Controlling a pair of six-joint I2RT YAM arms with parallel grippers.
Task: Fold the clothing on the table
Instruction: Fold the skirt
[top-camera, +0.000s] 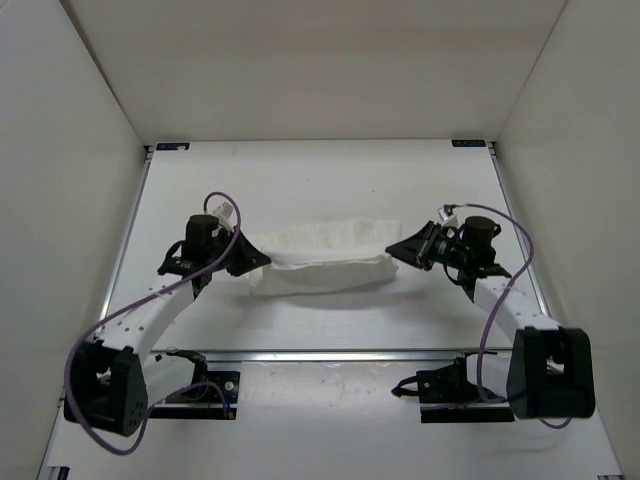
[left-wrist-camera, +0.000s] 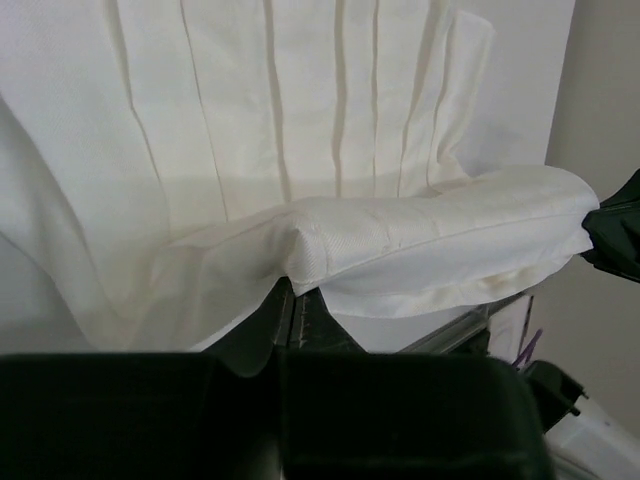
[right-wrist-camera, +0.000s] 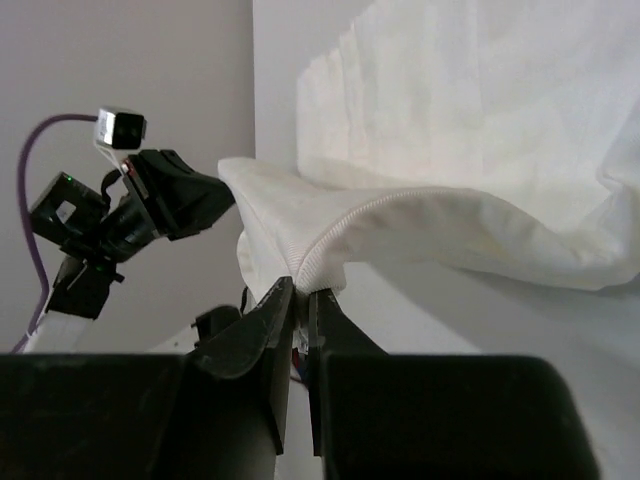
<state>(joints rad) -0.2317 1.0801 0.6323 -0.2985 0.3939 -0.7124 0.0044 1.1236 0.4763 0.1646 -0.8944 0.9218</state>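
Left gripper (left-wrist-camera: 293, 302), right gripper (right-wrist-camera: 301, 292) pinch clothing (top-camera: 320, 258) ends.

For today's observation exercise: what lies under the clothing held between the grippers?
White table shows around the clothing, with a shadow along its near edge; whatever lies directly beneath is covered.

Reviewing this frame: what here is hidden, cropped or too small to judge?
- Top view: how the left gripper and right gripper pinch the thin white ribbed fabric garment is too small to see, and the garment covers part of the flat white table.
- Left wrist view: the gripper's black body hides the garment's lower part.
- Right wrist view: the garment runs off the right edge.
- Garment type: too bunched to tell in any view.
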